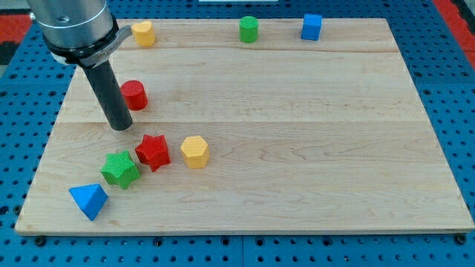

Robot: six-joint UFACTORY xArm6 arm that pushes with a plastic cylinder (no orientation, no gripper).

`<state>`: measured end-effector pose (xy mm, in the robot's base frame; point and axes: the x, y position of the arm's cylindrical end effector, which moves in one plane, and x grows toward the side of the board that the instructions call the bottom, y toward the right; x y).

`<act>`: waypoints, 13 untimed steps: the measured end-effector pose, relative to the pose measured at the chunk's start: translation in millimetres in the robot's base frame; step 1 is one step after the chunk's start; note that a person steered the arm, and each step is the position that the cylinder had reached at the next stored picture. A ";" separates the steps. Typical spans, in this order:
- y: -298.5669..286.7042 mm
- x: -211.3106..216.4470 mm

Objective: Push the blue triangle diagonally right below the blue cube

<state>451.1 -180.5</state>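
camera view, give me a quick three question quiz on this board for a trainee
1. True or false: the blue triangle lies near the view's bottom left corner of the wooden board.
2. Which block is nearest my tip? A) red cylinder B) blue cube C) green cylinder
3. Fill in: between the green star and the yellow hexagonal block sits the red ____.

Key: 1 true. 2 A; the tip stands just below and to the view's left of that cylinder. 3 star.
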 end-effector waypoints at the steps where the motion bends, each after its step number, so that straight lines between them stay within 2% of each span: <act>1: -4.5 0.0; 2: -21.1 8.3; 5: -89.2 115.4; 7: -84.2 123.2; 10: 2.0 131.0; 11: 12.5 131.0; 13: 97.5 92.5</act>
<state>543.6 -83.0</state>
